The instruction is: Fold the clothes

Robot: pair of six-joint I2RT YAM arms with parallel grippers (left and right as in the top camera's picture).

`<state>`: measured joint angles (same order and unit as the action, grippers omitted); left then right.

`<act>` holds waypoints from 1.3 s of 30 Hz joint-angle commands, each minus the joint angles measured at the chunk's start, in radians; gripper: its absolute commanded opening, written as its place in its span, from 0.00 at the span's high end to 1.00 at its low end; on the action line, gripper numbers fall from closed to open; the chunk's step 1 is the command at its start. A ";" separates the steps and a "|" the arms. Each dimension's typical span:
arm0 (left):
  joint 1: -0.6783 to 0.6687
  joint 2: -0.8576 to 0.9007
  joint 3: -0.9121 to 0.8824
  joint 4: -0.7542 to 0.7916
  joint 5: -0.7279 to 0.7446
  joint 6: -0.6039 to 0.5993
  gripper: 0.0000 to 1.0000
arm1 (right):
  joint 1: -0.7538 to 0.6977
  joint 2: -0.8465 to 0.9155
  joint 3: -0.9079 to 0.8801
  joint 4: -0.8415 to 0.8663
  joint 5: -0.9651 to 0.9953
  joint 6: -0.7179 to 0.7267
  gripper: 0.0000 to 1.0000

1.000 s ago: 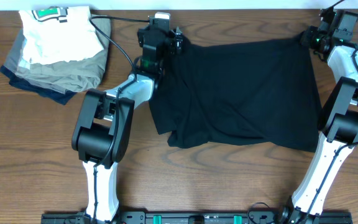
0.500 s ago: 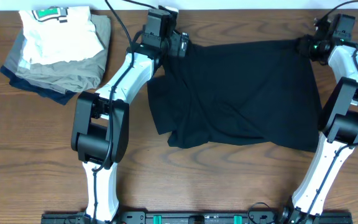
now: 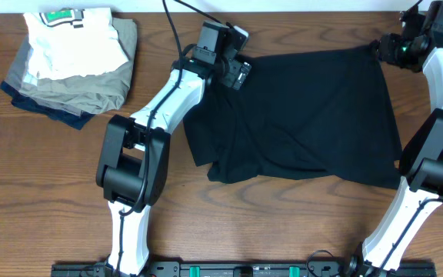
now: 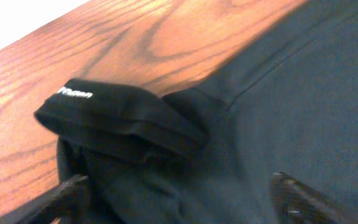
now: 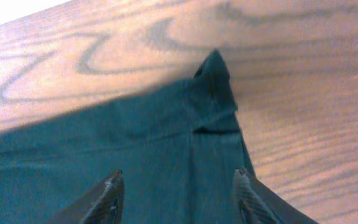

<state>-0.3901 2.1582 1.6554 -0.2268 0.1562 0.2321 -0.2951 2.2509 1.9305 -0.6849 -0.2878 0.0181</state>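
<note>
The clothes, a black garment, lie spread flat across the middle and right of the wooden table. My left gripper hovers over its far left corner. In the left wrist view the left gripper stands open above the dark cloth, beside a folded-over cuff with a small white logo. My right gripper is at the far right corner. In the right wrist view the right gripper is open over the cloth, whose pointed corner lies free on the wood.
A pile of folded white, khaki and navy garments sits at the far left of the table. The table's far edge runs just behind both grippers. Bare wood lies in front of the garment.
The right gripper has opened and let go of the garment's far right corner, pulling back slightly. The left gripper has shifted right and a little nearer, over the far left corner.
</note>
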 commanded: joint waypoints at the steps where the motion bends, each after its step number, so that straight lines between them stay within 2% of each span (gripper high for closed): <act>1: -0.004 0.030 0.019 0.023 -0.054 0.029 0.17 | 0.008 -0.007 0.007 -0.015 -0.001 -0.016 0.49; 5: -0.001 0.061 0.019 0.060 -0.070 0.030 0.21 | 0.008 -0.007 0.007 -0.017 -0.001 -0.016 0.50; 11: -0.007 0.111 0.019 0.061 -0.066 0.109 0.21 | 0.008 -0.007 0.007 -0.018 -0.001 -0.016 0.51; 21: -0.013 0.161 0.019 0.158 -0.058 0.108 0.24 | 0.008 -0.007 0.007 -0.018 -0.001 -0.015 0.51; 23: -0.016 0.170 0.019 0.181 -0.059 0.108 0.32 | 0.008 -0.007 0.007 -0.018 -0.001 -0.016 0.51; 25: -0.018 0.174 0.019 0.211 -0.058 0.108 0.54 | 0.008 -0.007 0.007 -0.018 -0.001 -0.016 0.52; 27: -0.022 0.175 0.019 0.229 -0.058 0.108 0.69 | 0.008 -0.007 0.007 -0.018 -0.001 -0.016 0.53; 30: -0.029 0.175 0.019 0.232 -0.055 0.108 0.81 | 0.008 -0.007 0.007 -0.018 0.000 -0.016 0.54; 31: -0.031 0.175 0.019 0.232 -0.053 0.108 0.88 | 0.007 -0.007 0.007 -0.018 0.000 -0.016 0.54; 33: -0.034 0.176 0.018 0.232 -0.052 0.108 0.94 | 0.007 -0.007 0.006 -0.018 -0.001 -0.016 0.54; 35: -0.035 0.176 0.018 0.241 -0.052 0.108 0.94 | 0.007 -0.007 0.006 -0.019 0.000 -0.016 0.55; 39: -0.031 0.176 0.018 0.370 -0.052 0.108 0.94 | 0.008 -0.007 0.006 -0.019 -0.001 -0.016 0.57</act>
<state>-0.4255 2.3196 1.6566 0.0849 0.1017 0.3408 -0.2951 2.2509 1.9305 -0.7010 -0.2878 0.0139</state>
